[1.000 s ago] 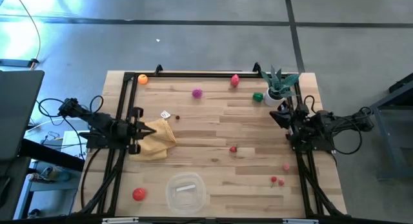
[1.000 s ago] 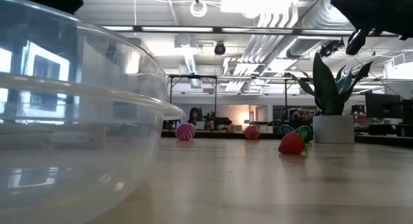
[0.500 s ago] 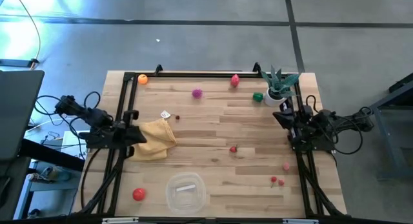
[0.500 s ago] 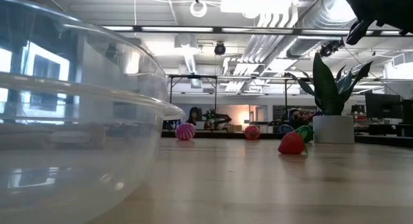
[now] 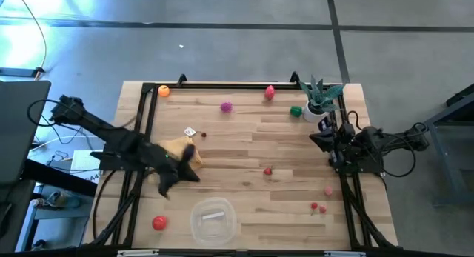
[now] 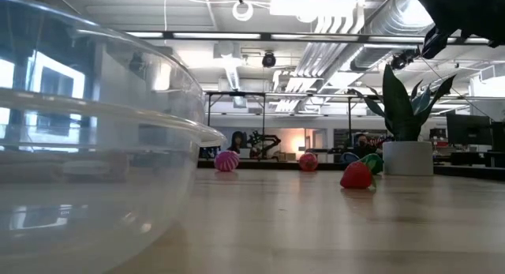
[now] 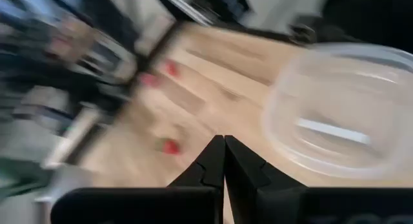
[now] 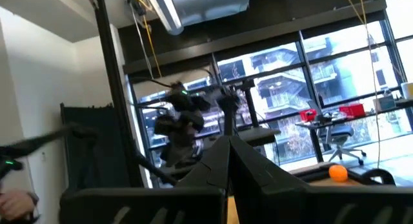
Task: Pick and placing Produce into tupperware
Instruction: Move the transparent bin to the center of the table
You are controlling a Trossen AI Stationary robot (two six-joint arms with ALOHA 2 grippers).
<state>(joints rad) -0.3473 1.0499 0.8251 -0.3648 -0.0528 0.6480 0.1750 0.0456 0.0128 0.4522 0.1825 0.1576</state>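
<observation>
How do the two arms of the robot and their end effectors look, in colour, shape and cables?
Both arms are black, built of slim jointed segments, with loose black cables looping from their bases. The left end effector has two dark, flat fingers that taper to a point, wedge-shaped. The right end effector has the same dark, pointed pair. Pale slanted marks are visible on the bases of its fingers.

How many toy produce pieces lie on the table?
9: orange, red, magenta and green pieces far; tiny dark, red middle; pink, cherries, red near. More may hide.
</observation>
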